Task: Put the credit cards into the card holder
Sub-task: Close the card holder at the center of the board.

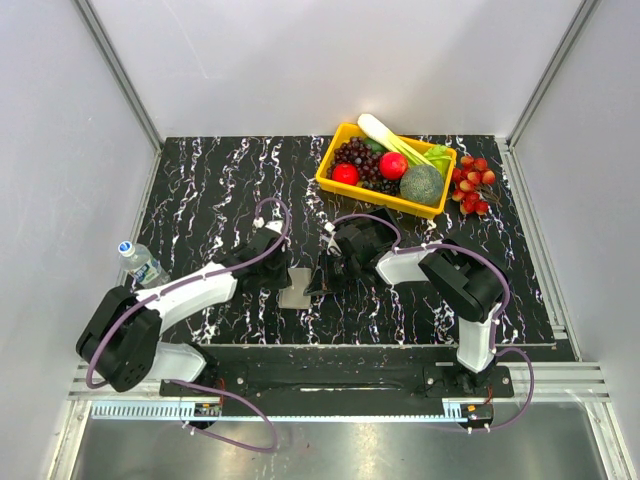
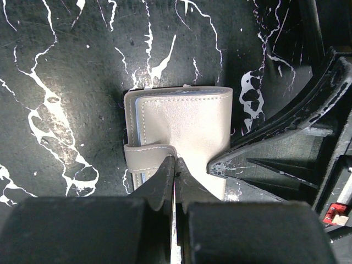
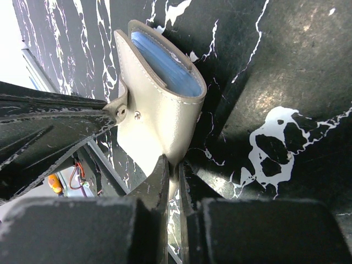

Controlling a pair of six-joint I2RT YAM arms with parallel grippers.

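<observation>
The card holder [image 1: 296,288] is a pale grey-beige stitched case lying on the black marbled table between the two arms. In the left wrist view the card holder [image 2: 181,121] has a strap running from its left edge into my left gripper [image 2: 176,160], which is shut on the strap's end. My right gripper [image 3: 175,160] is shut on the right edge of the card holder [image 3: 159,104]. That edge is tipped up, so its blue-lined mouth [image 3: 165,66] gapes. The credit cards are out of view.
A yellow basket [image 1: 330,172] of fruit and vegetables stands at the back right, with a bunch of red berries [image 1: 473,185] beside it. A small water bottle [image 1: 143,262] stands at the table's left edge. The right gripper's black fingers [image 2: 286,126] press in close beside the left gripper.
</observation>
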